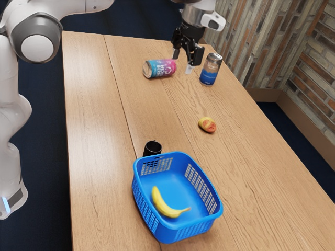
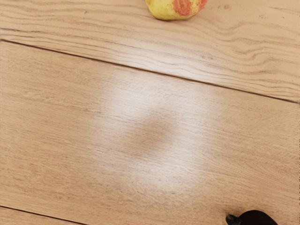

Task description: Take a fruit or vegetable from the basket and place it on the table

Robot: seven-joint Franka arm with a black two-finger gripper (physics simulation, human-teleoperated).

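Observed: wood tabletop (image 1: 94, 130) supports blue basket (image 1: 179, 234). Jaws (image 1: 182, 61) above tabletop, open, fingers apart. Pink-blue can (image 1: 160, 68) on its side; blue-silver can (image 1: 210, 70) upright. Banana (image 1: 164, 206) inside basket, on its floor. Black mug (image 1: 152, 148) just beside basket. Red-yellow fruit (image 1: 207, 124) on tabletop, outside basket.

Surface (image 1: 94, 130): wood, visible grain, smooth, soft sheen. Basket (image 1: 217, 213): plastic, smooth, slight gloss along the rim. Toward the surface's far edge in the exterior view, pink-and-blue can (image 1: 160, 68) and blue can (image 1: 210, 70): metal, printed, shiny. Black mug (image 1: 152, 149): smooth; material undetermined. Wall (image 1: 248, 44) beyond the surface's long edge, exterior view's right: brick, rough, matt.
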